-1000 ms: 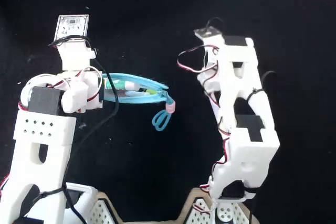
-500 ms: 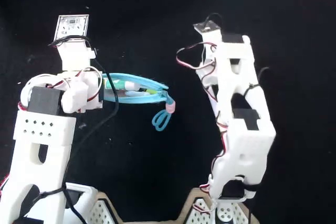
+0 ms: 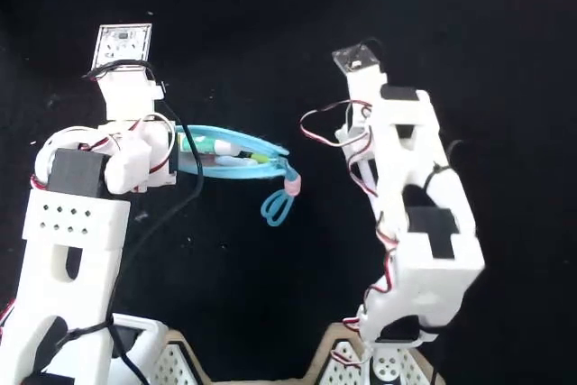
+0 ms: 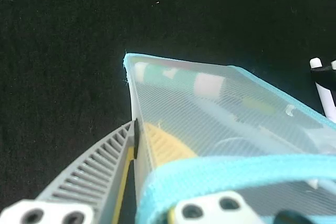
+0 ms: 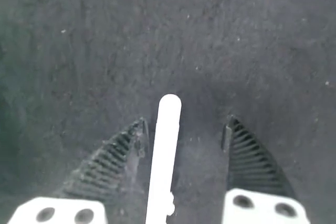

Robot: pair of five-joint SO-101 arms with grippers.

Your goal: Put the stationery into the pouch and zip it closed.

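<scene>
Left hand (image 3: 171,158) is clamped on the nine o'clock end of the pouch (image 3: 236,152), held at nine o'clock on the surface (image 3: 225,295). Light, limp mesh is expected; the pink zip pull (image 3: 293,185) is best taken. Right hand (image 5: 181,129) is spread open around a white pen (image 5: 165,140).

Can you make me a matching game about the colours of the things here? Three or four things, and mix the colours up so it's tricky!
Things:
1. table
2. stick between the fingers of the right pincer
3. small tag at the end of the pouch
4. trim along the pouch's edge

Colours:
A. pink
B. light blue
C. black
D. white

Pairs: 1-C, 2-D, 3-A, 4-B
</scene>
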